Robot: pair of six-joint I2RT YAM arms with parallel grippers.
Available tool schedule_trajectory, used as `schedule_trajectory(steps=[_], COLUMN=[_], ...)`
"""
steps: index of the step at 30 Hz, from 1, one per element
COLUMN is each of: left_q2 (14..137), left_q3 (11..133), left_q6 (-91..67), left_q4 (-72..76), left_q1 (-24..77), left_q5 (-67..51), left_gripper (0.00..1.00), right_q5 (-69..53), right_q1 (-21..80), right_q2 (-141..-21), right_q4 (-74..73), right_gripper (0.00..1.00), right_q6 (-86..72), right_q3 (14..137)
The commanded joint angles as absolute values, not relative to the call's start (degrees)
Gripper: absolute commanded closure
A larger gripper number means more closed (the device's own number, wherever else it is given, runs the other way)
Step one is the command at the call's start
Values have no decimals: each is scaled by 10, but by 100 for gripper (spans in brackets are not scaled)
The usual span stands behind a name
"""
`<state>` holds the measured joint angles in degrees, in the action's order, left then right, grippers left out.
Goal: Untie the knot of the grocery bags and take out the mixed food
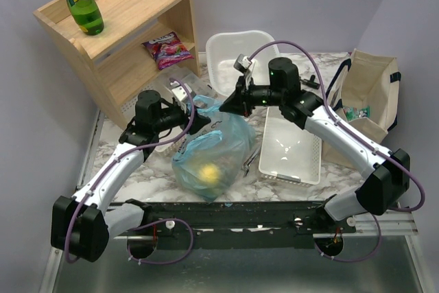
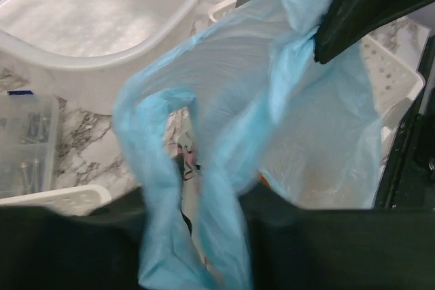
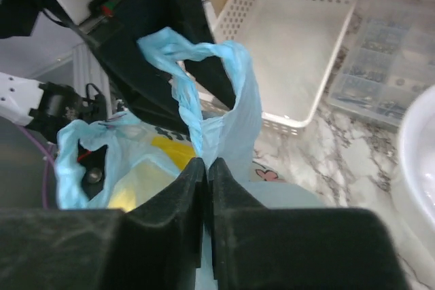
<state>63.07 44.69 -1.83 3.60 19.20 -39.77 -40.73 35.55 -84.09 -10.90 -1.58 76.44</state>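
The light-blue grocery bag (image 1: 209, 149) sits on the marble table between my arms, its mouth pulled upward. No tied knot shows; the two loop handles are apart. My left gripper (image 1: 203, 121) is closing on one handle loop (image 2: 160, 147), whose strands run down between its fingers in the left wrist view (image 2: 197, 242). My right gripper (image 1: 224, 108) is shut on the other handle (image 3: 204, 79), a twisted loop standing above its closed jaws (image 3: 206, 162). A yellow round fruit (image 1: 208, 173) shows through the plastic, and yellow shows inside the open mouth (image 3: 146, 188). The other food is hidden.
A white tub (image 1: 240, 49) stands behind the bag, with a white perforated tray (image 1: 291, 145) to its right. A beige canvas tote (image 1: 367, 90) is far right. The wooden shelf (image 1: 130, 25) at back left holds a green bottle (image 1: 81, 1) and a purple packet (image 1: 168, 49). A clear parts box (image 2: 24, 144) lies to the left.
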Motion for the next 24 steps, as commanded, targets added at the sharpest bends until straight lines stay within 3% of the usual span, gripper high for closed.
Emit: schedule_trajectory(steps=[1, 2, 4, 8, 15, 20, 22, 24], left_q2=[611, 604, 589, 571, 573, 578, 572, 564], left_q3=[466, 465, 461, 451, 463, 475, 476, 477], left_q6=[-85, -88, -107, -137, -155, -158, -154, -140], left_q4=[71, 63, 51, 32, 5, -25, -38, -65], left_q1=[196, 196, 196, 197, 197, 198, 198, 196], left_q5=[-416, -411, -402, -383, -358, -343, -347, -347], left_gripper=[89, 98, 100, 100, 100, 100, 100, 100], right_q5=[-371, -344, -315, -262, -136, -38, 44, 117], right_q1=[339, 339, 340, 356, 433, 453, 454, 454], right_q2=[-827, -821, -811, -792, -804, -815, -818, -822], right_q4=[-126, -129, -139, -134, -102, -68, -52, -47], right_gripper=[72, 54, 34, 21, 16, 8, 18, 43], right_q6=[-20, -18, -10, -6, 61, 75, 86, 108], right_q3=[764, 758, 747, 718, 707, 706, 700, 695])
